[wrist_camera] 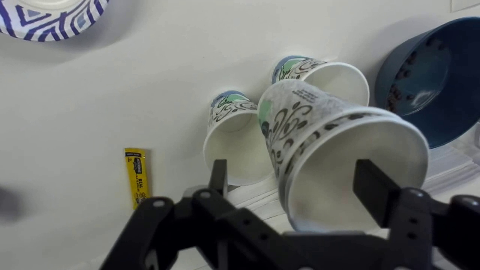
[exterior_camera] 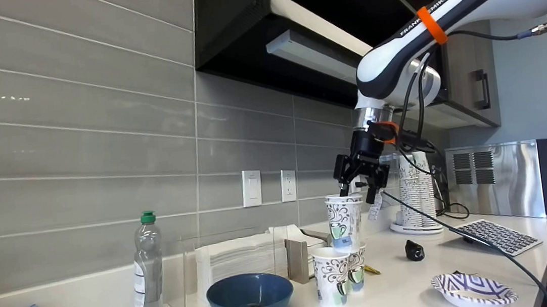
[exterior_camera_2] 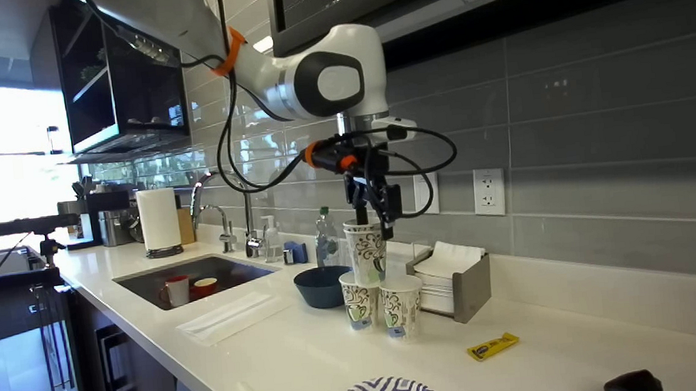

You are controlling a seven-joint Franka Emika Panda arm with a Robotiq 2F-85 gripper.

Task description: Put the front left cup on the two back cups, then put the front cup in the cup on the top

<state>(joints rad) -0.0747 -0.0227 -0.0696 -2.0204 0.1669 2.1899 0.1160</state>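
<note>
The two back cups stand side by side on the counter, white with dark scrolls; in an exterior view they are cup (exterior_camera_2: pixel 359 305) and cup (exterior_camera_2: pixel 402 309). On their rims rests a cup with another cup nested in it, upright; the nested cups (exterior_camera: pixel 344 225) show two rims close together. In the wrist view the nested cups (wrist_camera: pixel 288 123) are in front of the back cups (wrist_camera: pixel 240 146). My gripper (wrist_camera: pixel 290 180) is open at the top rim. One finger reaches inside the top cup, the other is outside, with a gap to the wall. The gripper (exterior_camera: pixel 357 194) is above the stack.
A blue bowl (exterior_camera: pixel 250 303) stands close beside the cups. Napkins (exterior_camera_2: pixel 454 262) in a holder are behind them. A yellow packet (wrist_camera: pixel 137 176), a patterned paper plate (exterior_camera: pixel 473 292) and a black object (exterior_camera: pixel 414 250) lie on the counter. A bottle (exterior_camera: pixel 147 273) stands near the wall.
</note>
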